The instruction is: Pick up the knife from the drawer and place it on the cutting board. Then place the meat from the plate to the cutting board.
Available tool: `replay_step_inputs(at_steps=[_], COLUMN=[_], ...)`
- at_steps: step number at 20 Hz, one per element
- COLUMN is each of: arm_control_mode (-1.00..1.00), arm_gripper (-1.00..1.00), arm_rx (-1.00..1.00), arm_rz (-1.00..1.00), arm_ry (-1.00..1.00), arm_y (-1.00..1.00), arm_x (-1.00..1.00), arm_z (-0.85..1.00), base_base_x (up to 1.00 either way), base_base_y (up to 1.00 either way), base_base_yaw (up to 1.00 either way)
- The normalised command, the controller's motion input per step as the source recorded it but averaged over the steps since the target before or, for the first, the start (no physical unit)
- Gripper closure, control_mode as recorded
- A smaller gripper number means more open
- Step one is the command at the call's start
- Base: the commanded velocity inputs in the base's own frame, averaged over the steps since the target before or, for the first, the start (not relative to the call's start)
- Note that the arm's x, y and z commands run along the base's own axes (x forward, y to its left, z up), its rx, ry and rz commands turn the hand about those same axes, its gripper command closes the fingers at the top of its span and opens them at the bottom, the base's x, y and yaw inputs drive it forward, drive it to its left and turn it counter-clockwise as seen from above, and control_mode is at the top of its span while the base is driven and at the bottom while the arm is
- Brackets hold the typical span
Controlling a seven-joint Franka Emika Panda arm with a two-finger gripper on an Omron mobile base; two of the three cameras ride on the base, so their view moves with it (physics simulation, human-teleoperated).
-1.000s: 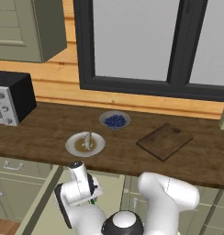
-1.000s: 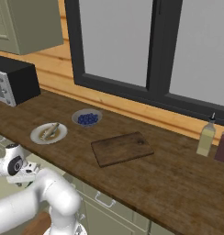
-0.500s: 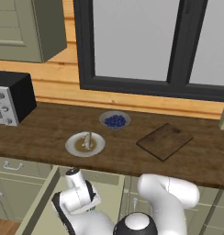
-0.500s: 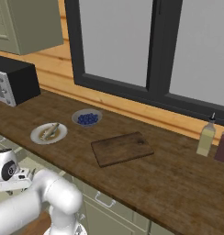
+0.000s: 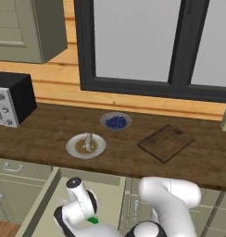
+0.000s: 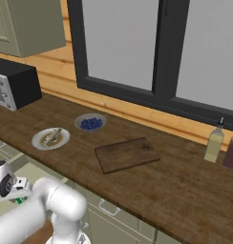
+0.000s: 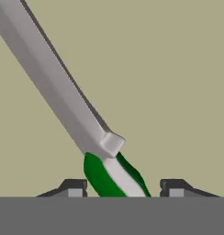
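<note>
The knife (image 7: 104, 176) lies on the pale floor of the open drawer (image 5: 43, 203), its silver-grey blade running up and left in the hand view. My gripper (image 7: 125, 189) is open, low inside the drawer, with a fingertip on each side of the green handle and a gap to both. A green bit of the knife (image 5: 92, 221) shows beside my hand, and the knife (image 6: 18, 201) peeks out below the wrist. The cutting board (image 5: 166, 142) (image 6: 127, 154) lies bare on the counter. The meat (image 5: 89, 143) (image 6: 52, 136) rests on the plate (image 5: 71, 147) (image 6: 38, 141).
A grey bowl of blue berries (image 5: 116, 121) (image 6: 90, 123) sits behind the plate. A black microwave (image 5: 10, 99) (image 6: 13, 83) stands at the counter's left end. Two bottles (image 6: 214, 143) stand at the far right. A window runs along the wall behind.
My hand has sunk lower into the open drawer, closer to the knife. Plate, meat, bowl and board have not moved.
</note>
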Motion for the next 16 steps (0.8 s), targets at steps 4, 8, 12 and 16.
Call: replay_step_inputs(at_steps=[4, 8, 12, 16], arm_control_mode=[-1.0, -1.0, -1.0, -1.0], arm_gripper=[1.0, 1.0, 1.0, 1.0], arm_rx=[0.08, 0.07, 0.05, 0.01], arm_rz=[0.02, 0.04, 0.02, 0.0], arm_ry=[0.03, 0.11, 0.01, -0.06], arm_y=[0.28, 0.35, 0.34, 0.05], arm_x=[-0.46, -0.22, 0.0, -0.1], arm_z=[0.26, 0.67, 1.0, 1.0], base_base_x=[0.0, 0.0, 0.0, 0.0], base_base_y=[0.0, 0.0, 0.0, 0.0], base_base_yaw=[0.0, 0.0, 0.0, 0.0])
